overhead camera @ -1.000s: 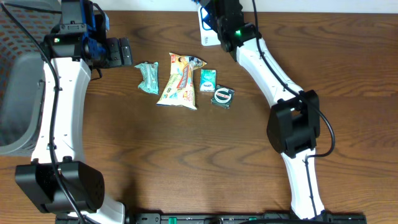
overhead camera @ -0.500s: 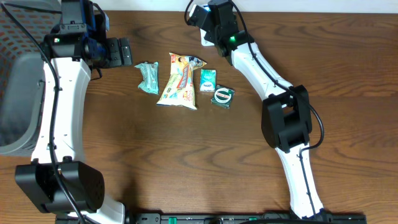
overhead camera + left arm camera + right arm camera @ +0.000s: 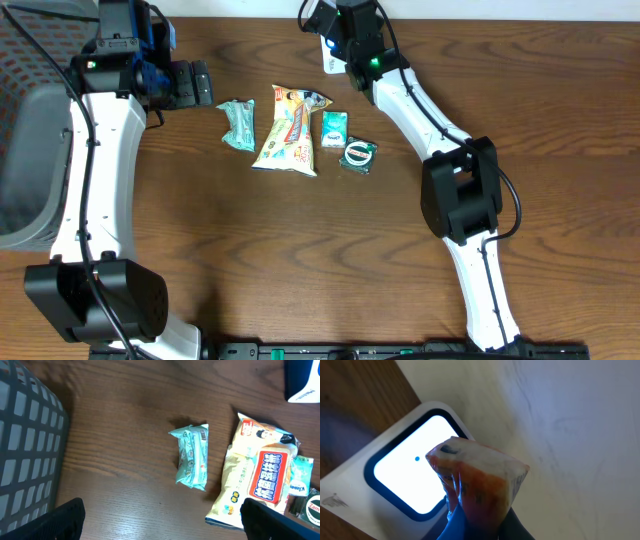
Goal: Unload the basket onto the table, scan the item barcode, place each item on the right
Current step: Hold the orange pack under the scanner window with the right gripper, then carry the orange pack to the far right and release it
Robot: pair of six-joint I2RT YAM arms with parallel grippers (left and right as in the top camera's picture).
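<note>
The wooden table (image 3: 300, 250) fills the overhead view and nothing lying on it has moved. The right arm (image 3: 430, 110) reaches from the lower right to the top centre of the frame; compared with a second ago its elbow sits further left and its wrist has swung in over the scanner, and since half a second ago it has shifted only slightly, uncovering a little more of the device. The left arm (image 3: 100, 170) stands where it was along the left side, beside the grey basket (image 3: 25, 150) at the left edge. The left gripper (image 3: 195, 82) hangs in the upper left with its jaws wide apart and nothing between them. The white scanner (image 3: 328, 52) lies at the top centre, half hidden by the right wrist; in the right wrist view its window glows white. A yellow snack bag (image 3: 288, 128) lies in the upper middle, with a teal packet (image 3: 238, 124) just left of it, a small green and white packet (image 3: 334, 128) just right of it, and a round dark green item (image 3: 358, 154) lower right of that. The right gripper (image 3: 482, 522) is clamped on the orange and white packet (image 3: 480, 480), held in front of the lit window.
</note>
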